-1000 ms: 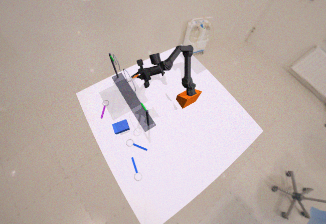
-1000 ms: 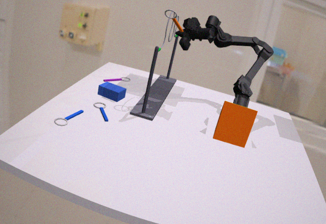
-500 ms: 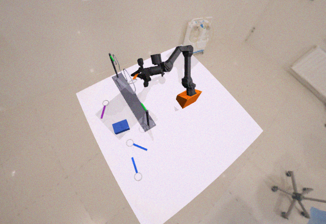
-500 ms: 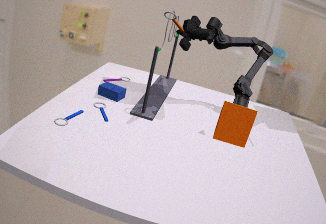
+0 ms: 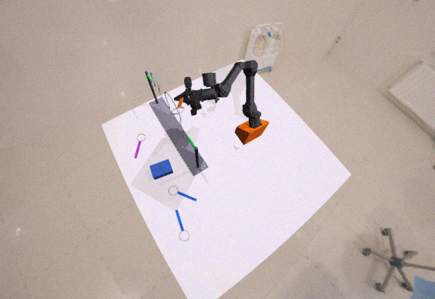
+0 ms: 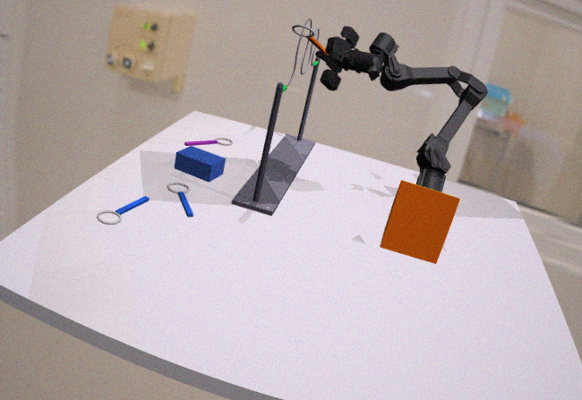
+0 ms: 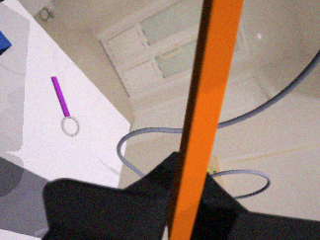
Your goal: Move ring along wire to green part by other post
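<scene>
My gripper (image 5: 177, 98) (image 6: 321, 55) (image 7: 181, 158) is shut on the orange handle (image 5: 180, 102) (image 6: 317, 44) (image 7: 209, 88). The ring (image 5: 172, 112) (image 6: 293, 29) is high up, tilted nearly flat, around the grey wire (image 6: 295, 63) (image 7: 277, 100) near the top of a bend. The gap between ring and wire is too small to judge. One green part (image 5: 191, 142) (image 6: 285, 88) is by the near post (image 5: 197, 156) (image 6: 269, 146). The other green part (image 5: 149, 77) (image 6: 315, 63) is by the far post (image 5: 152, 89) (image 6: 307, 99). The ring is outside the wrist view.
The posts stand on a grey base plate (image 5: 164, 116) (image 6: 249, 198). Beyond it lie a blue block (image 5: 160, 169) (image 6: 200, 164), a purple-handled ring tool (image 5: 137, 149) (image 6: 201, 142) (image 7: 60, 96) and two blue-handled ones. Bends of wire lie close beyond my fingers in the wrist view.
</scene>
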Controlling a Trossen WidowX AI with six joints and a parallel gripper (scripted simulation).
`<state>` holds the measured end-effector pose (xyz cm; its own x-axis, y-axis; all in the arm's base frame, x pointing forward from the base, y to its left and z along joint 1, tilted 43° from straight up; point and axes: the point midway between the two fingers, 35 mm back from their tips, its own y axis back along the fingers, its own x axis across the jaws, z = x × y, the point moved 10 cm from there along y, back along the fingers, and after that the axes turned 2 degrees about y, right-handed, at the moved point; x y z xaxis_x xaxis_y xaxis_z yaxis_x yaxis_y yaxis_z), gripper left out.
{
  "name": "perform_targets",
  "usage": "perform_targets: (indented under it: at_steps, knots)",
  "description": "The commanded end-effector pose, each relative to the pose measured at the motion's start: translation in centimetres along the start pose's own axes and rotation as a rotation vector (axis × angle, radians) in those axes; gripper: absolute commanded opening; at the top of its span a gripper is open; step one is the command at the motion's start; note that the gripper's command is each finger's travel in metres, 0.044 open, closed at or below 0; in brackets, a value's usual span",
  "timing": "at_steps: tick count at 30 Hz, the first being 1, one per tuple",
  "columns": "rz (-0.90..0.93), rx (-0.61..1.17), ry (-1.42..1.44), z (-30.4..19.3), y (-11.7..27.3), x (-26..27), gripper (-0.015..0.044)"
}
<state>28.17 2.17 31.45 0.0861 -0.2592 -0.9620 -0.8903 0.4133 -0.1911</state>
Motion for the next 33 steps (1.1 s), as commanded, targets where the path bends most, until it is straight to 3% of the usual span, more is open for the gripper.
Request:
perform_targets:
  at_steps: [1, 33]
  knots:
    - [-0.009, -0.010, 0.036, 0.10, -0.02, 0.35, -0.0150]
    - [-0.176, -0.045, 0.339, -0.29, -0.23, 0.33, -0.0150]
